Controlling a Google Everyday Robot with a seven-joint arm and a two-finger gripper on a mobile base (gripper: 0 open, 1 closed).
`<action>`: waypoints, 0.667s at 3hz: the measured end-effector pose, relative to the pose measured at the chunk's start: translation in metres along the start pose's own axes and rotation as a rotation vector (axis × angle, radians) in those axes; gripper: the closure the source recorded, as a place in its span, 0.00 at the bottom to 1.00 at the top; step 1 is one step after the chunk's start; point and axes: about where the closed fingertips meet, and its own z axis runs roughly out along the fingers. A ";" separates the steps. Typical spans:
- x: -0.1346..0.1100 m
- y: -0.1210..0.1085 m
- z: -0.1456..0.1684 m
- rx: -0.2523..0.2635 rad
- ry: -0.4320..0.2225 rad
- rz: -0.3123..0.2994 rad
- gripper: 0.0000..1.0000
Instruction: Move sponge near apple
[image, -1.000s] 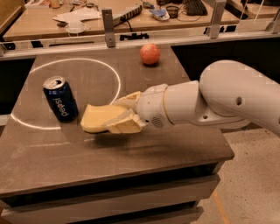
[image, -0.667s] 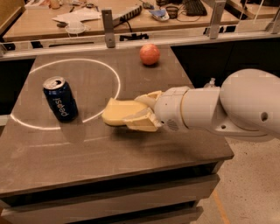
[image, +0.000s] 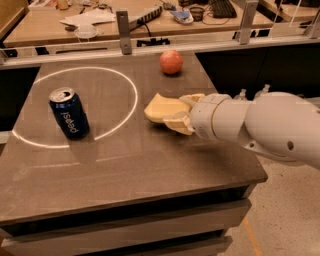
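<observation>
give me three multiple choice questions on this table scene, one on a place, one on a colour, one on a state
1. Where on the table is the apple?
A) near the far edge
B) at the front edge
C) at the front left corner

2. What colour is the soda can?
A) red
B) blue
C) green

3. What is the gripper, right of the table's middle, doing?
A) open and empty
B) shut on the sponge
C) shut on the apple

Answers:
1 A, the apple sits by the far edge.
2 B, the can's side is dark blue.
3 B, the sponge is clamped in the gripper.

can (image: 69, 113) left | sponge (image: 161, 108) in gripper (image: 181, 111), centre | apple (image: 171, 62) behind
</observation>
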 end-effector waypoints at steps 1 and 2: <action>0.015 -0.051 0.014 0.142 0.013 0.030 1.00; 0.017 -0.079 0.029 0.209 -0.006 0.062 1.00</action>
